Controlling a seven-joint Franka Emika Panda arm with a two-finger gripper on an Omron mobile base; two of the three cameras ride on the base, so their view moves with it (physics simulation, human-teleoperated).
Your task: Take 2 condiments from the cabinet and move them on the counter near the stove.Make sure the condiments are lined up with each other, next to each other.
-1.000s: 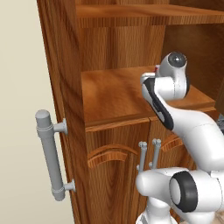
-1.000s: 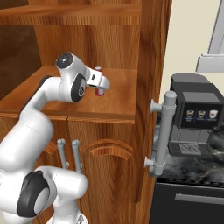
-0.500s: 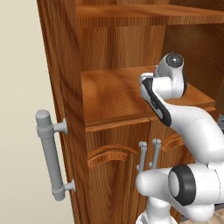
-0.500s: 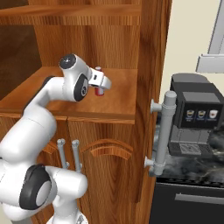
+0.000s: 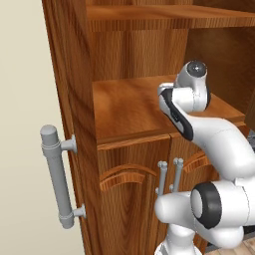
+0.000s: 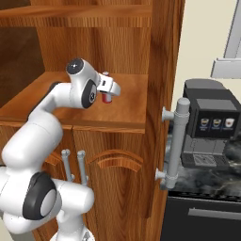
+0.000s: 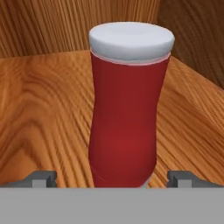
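A red tapered bottle (image 7: 127, 109) with a pale cap, one of the condiments, stands upright on the cabinet (image 6: 160, 56) shelf. My gripper (image 7: 111, 179) is open, and its fingertips (image 7: 41, 178) flank the bottle's base on both sides without touching it. From the right base view the hand (image 6: 109, 87) reaches over the shelf, with the red bottle (image 6: 107, 98) showing just under it. In the left base view my arm (image 5: 189, 99) leans into the same shelf. A strip of the dark marbled counter (image 6: 207, 175) lies to the right of the cabinet. The stove is out of view.
The open cabinet doors carry thick grey bar handles (image 5: 56, 179) (image 6: 176, 141) on either side of me. A dark coffee machine (image 6: 212, 122) stands on the counter. Two thin handles (image 6: 73, 164) sit on the lower doors. The shelf's back and side walls close in behind the bottle.
The hand has edged slightly forward toward the red bottle. The jaws have stayed open.
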